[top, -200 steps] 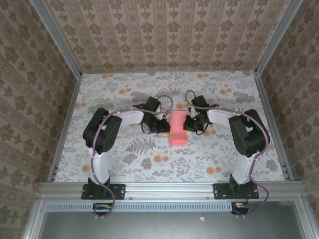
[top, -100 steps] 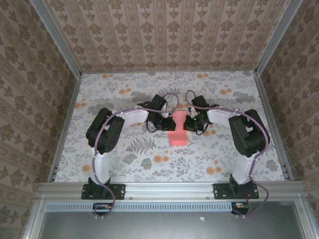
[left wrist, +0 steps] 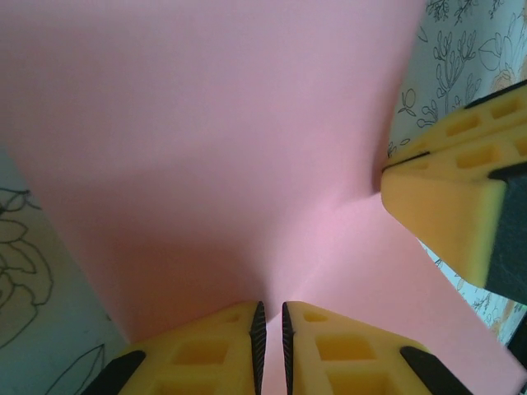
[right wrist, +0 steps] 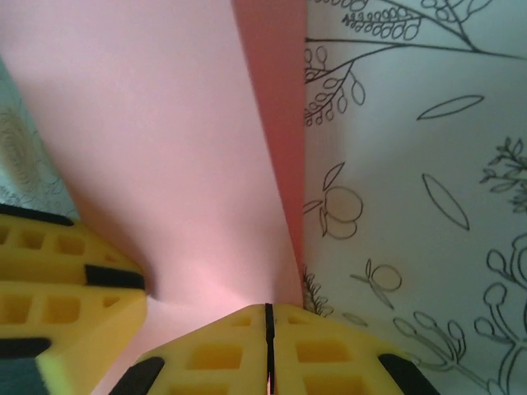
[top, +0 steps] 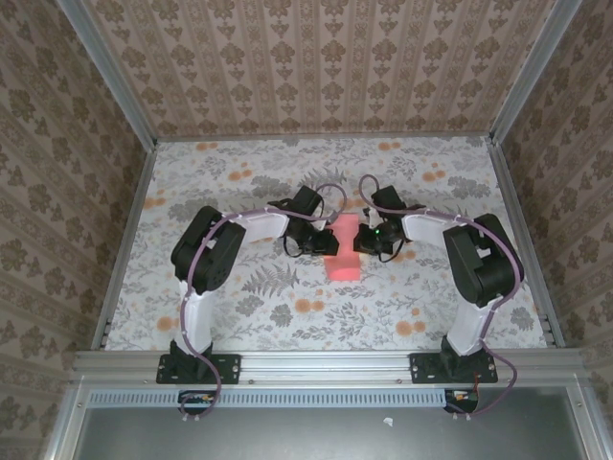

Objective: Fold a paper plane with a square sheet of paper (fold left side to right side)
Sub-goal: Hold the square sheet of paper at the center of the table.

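The square sheet of paper (top: 345,261) is salmon pink and lies mid-table as a narrow upright strip. My left gripper (top: 329,242) sits at its left side, jaws nearly together on a raised pink flap (left wrist: 206,123) that bends up from the fingertips (left wrist: 269,306). From the right, my right gripper (top: 361,240) meets the sheet, shut, with its tips (right wrist: 268,307) down on the paper (right wrist: 165,123) by the right edge. A darker pink strip (right wrist: 276,99) runs along that edge. Each wrist view catches the other gripper's yellow finger (left wrist: 461,189) (right wrist: 49,280) close by.
The table (top: 239,192) carries a floral cloth with small orange flower blotches (top: 308,306). Aluminium rails (top: 124,240) and wallpapered walls close in the left, right and back. The arm bases (top: 196,364) stand at the near edge.
My left gripper has moved right toward the right gripper, bringing the paper's left side with it. The right gripper has stayed in place.
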Tool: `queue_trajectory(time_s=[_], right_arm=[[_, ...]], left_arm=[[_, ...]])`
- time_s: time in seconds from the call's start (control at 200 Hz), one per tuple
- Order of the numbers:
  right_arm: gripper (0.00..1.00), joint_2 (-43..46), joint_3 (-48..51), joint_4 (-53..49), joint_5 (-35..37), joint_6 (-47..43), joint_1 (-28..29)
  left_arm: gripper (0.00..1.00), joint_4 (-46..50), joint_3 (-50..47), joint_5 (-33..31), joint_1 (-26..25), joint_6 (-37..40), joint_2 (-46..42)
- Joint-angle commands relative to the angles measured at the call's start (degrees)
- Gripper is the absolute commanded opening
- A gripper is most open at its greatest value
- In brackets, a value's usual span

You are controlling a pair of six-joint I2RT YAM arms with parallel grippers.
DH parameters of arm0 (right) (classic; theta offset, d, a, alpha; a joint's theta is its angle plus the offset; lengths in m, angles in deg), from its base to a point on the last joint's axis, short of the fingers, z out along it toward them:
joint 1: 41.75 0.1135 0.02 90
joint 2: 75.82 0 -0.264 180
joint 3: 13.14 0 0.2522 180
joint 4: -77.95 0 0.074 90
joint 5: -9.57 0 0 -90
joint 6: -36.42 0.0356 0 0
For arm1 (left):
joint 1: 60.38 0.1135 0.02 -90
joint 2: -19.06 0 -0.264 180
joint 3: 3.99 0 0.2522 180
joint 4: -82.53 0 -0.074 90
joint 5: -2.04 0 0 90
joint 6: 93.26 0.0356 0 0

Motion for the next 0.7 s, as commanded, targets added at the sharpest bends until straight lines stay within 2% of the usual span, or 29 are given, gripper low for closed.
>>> queue_trajectory(time_s=[0.0, 0.24, 0.455, 0.695], right_arm=[[0.09, 4.3, 0.4, 3.9, -2.9, 0.2, -0.7], [0.09, -1.2, -3.3, 9.4, -6.9, 2.7, -0.8], [0.08, -7.1, -6.9, 10.0, -8.4, 3.3, -0.5], [0.08, -10.8, -9.4, 4.9, -5.2, 3.0, -0.3]], left_arm=[[0.18, 2.4, -1.6, -2.1, -1.0, -0.3, 1.1], [0.18, 2.4, -1.4, -2.4, -1.2, -0.4, 1.0], [0.18, 2.6, -1.3, -2.5, -1.1, 0.0, 0.7], [0.18, 2.8, -1.3, -2.4, -1.3, 0.9, 0.0]])
